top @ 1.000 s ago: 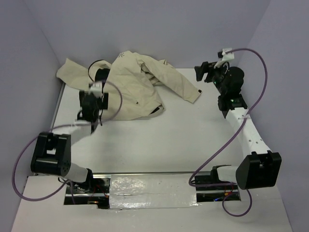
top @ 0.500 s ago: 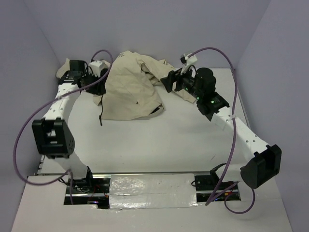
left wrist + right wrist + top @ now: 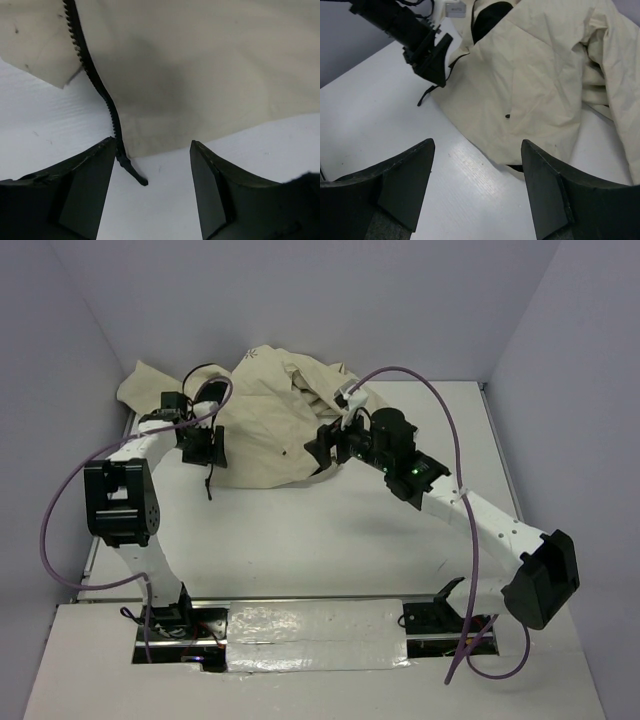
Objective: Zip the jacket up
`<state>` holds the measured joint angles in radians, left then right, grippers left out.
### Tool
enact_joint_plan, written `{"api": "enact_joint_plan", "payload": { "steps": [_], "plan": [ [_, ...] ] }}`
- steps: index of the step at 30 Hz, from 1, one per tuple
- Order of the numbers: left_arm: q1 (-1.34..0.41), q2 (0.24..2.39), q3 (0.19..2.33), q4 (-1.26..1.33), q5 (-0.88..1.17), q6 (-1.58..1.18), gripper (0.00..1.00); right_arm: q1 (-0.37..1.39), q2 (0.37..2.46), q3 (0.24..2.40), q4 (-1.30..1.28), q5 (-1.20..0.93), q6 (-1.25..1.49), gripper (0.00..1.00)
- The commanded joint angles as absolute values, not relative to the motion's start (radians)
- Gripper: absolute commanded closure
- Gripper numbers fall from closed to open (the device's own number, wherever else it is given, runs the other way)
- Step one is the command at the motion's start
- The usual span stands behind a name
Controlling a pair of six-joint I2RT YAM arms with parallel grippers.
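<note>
Two grippers, both with jaws spread wide, nothing held. Jacket (image 3: 270,420) crumpled at table's (image 3: 330,530) 11-to-12 o'clock end, its far-left edge close to walls (image 3: 300,300). Left gripper (image 3: 152,142) low over near hem at 10 o'clock. Dark zipper edge (image 3: 95,75) runs down just beside one finger, loose tail (image 3: 134,174) lying on bare table. Right gripper (image 3: 477,142) at 12 o'clock, above hem's near-right corner, apart from cloth. Open table surface from 3 through 9 o'clock.
</note>
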<state>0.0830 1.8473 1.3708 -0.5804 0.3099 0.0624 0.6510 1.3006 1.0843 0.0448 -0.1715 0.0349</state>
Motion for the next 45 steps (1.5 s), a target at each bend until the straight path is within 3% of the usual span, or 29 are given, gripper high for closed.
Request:
{"api": "enact_joint_plan", "payload": {
  "steps": [1,10,13,16,17,18,19,28,34,38,45],
  "plan": [
    [0.094,1.907,1.367,-0.482,0.278,0.011,0.27,0.692,1.295,1.088,0.101,-0.163,0.018,0.23],
    [0.064,2.006,1.43,-0.402,0.31,-0.041,0.27,0.726,1.31,1.089,0.12,-0.155,0.021,0.23],
    [0.061,2.026,1.419,-0.413,0.321,-0.051,0.33,0.735,1.31,1.089,0.106,-0.146,0.021,0.23],
    [0.066,2.03,1.404,-0.411,0.339,-0.041,0.68,0.736,1.301,1.074,0.11,-0.149,0.028,0.23],
    [0.064,2.01,1.398,-0.407,0.348,-0.04,0.9,0.736,1.299,1.069,0.11,-0.147,0.032,0.23],
    [0.064,1.999,1.393,-0.403,0.374,-0.044,0.98,0.736,1.298,1.069,0.109,-0.144,0.037,0.23],
    [0.063,1.987,1.393,-0.408,0.389,-0.055,1.0,0.736,1.301,1.075,0.098,-0.144,0.038,0.23],
    [-0.052,1.746,1.5,-0.557,0.489,-0.071,1.0,0.739,1.301,1.167,0.054,-0.195,0.164,0.24],
    [-0.207,1.478,1.381,-0.41,0.373,-0.167,1.0,0.744,1.284,1.175,0.09,-0.27,0.325,0.25],
    [-0.319,1.418,1.345,-0.356,0.292,-0.3,1.0,0.773,1.246,1.12,0.181,-0.296,0.379,0.24],
    [-0.428,1.416,1.353,-0.371,0.178,-0.466,1.0,0.796,1.266,1.103,0.101,-0.249,0.439,0.23]
  ]
}}
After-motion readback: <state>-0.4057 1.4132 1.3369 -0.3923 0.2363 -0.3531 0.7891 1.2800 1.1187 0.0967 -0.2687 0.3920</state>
